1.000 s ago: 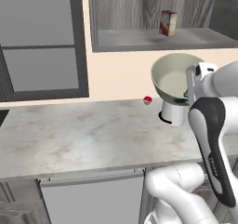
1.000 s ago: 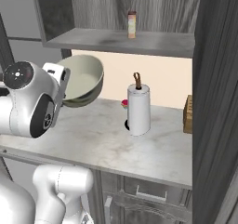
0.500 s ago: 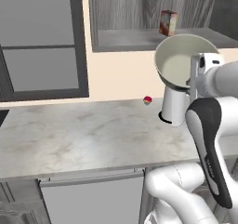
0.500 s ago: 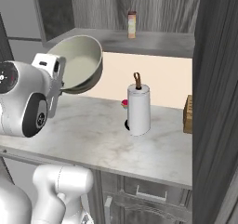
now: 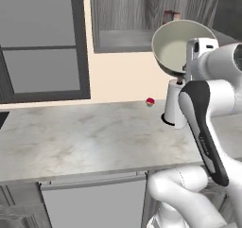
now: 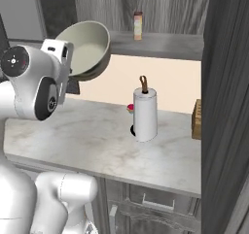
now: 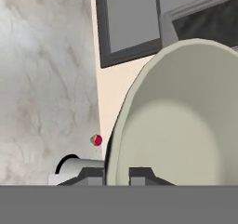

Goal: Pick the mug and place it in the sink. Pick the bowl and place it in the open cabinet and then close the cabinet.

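I have the marble counter (image 5: 71, 137) spread below me and the open cabinet (image 6: 160, 39) above its back edge, the grey shelf lying between two and three o'clock from my wrist in the right base view. The door sits out at three o'clock in that view, a dark slab edge-on, so the mouth is free.

The bowl (image 5: 182, 45) is in the air, carried tipped well onto its side with its cream hollow facing the left base camera, just below and in front of the shelf lip. In the hand view its rim (image 7: 116, 125) runs down between the two dark fingertips (image 7: 93, 174), so I judge the gripper (image 7: 116, 175) pinched onto the rim, one finger inside and one outside.

To do this well, I would level the bowl before going in, lift until its lowest edge clears the shelf front, then push straight back. A small box (image 6: 138, 25) stands on the shelf at twelve o'clock from the bowl; I would keep left of it. The paper towel roll (image 6: 145, 114) stands under the path at five o'clock, so no dipping. A small red-topped item (image 5: 150, 101) lies by the wall, harmless.
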Controlling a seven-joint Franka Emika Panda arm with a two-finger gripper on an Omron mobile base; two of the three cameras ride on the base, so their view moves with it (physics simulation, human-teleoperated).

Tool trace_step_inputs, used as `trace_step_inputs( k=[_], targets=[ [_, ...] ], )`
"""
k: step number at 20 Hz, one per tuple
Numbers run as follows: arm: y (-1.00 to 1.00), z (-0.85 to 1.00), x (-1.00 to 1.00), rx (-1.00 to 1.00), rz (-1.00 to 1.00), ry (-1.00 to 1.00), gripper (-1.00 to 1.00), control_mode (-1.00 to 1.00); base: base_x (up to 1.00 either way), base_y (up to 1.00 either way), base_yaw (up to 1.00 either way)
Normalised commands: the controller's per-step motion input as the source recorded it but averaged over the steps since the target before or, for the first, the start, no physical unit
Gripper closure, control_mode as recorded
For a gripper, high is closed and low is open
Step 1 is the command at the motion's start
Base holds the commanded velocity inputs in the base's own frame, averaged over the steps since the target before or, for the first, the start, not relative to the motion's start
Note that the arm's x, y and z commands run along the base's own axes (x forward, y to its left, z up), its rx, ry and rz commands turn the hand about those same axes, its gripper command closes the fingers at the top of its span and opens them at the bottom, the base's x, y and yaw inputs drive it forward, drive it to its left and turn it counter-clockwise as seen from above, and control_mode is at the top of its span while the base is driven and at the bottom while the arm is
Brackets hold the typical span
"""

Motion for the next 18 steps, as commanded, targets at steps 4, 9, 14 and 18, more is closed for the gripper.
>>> trace_step_inputs(
  k=[4, 9, 14, 18],
  targets=[
    [0.01, 0.39, 0.62, 0.0, 0.01, 0.0, 1.0, -1.0, 0.0, 0.0, 0.0],
    [0.08, 0.38, 0.52, 0.0, 0.0, 0.0, 1.0, -1.0, 0.0, 0.0, 0.0],
    [0.32, 0.12, 0.66, 0.0, 0.0, 0.0, 1.0, -1.0, 0.0, 0.0, 0.0],
    [0.36, 0.09, 0.68, 0.0, 0.0, 0.0, 1.0, -1.0, 0.0, 0.0, 0.0]
  ],
)
